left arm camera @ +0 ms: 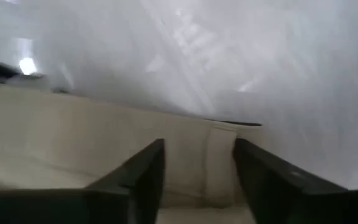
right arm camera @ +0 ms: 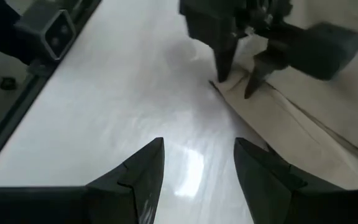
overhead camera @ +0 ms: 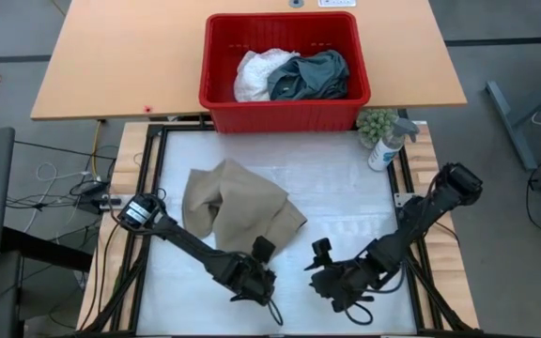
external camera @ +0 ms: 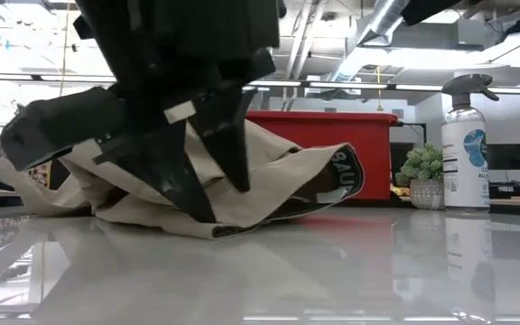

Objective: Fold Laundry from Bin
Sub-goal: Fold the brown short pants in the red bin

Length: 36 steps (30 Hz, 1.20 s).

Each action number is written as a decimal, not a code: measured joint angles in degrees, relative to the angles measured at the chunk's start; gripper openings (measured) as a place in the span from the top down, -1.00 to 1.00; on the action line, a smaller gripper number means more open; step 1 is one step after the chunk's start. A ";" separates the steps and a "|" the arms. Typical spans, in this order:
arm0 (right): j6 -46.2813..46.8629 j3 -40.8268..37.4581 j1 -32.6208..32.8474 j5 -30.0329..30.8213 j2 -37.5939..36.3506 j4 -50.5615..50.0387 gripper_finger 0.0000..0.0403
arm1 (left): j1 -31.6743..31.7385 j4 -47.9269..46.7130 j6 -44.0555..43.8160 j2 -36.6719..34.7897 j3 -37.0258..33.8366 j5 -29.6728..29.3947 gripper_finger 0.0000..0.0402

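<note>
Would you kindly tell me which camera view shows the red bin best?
The high view: the red bin shows whole, with its contents. The low view gives only its front wall behind the beige garment. Neither wrist view shows it.

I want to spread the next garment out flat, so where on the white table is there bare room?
Bare white tabletop lies between the beige garment and the spray bottle. It is crowded near the front edge, where the left pincer meets the garment and the right pincer waits.

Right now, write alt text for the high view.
A crumpled beige-khaki garment lies on the white table, the left gripper at its near corner and the right gripper beside it. Behind, a red bin holds more laundry.
</note>
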 joint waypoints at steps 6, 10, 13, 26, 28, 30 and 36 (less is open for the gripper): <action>2.43 0.00 2.20 0.32 0.00 0.00 -0.09 | -2.00 -3.20 1.01 -1.93 1.01 0.64 0.59; 4.03 0.00 3.06 0.34 0.00 0.03 -0.09 | -3.17 -3.79 -0.53 -3.04 2.80 0.19 0.61; 4.61 0.00 3.23 0.32 0.00 0.07 -0.09 | -3.69 -4.20 -1.44 -3.04 2.58 1.03 0.52; 4.62 0.00 3.42 0.46 0.00 0.07 -0.09 | -0.85 -3.40 0.12 -2.95 0.22 2.11 -0.24; 4.69 0.00 3.28 0.50 0.00 0.07 -0.09 | -0.64 -3.44 0.09 -2.95 0.22 2.58 -0.27; 5.03 0.00 3.24 0.50 0.00 0.07 -0.09 | -0.57 -3.42 -0.33 -2.95 0.22 2.56 -0.29; 5.59 0.00 3.17 0.52 0.00 0.05 -0.09 | 0.13 -0.27 0.00 -2.95 -1.62 1.47 -0.29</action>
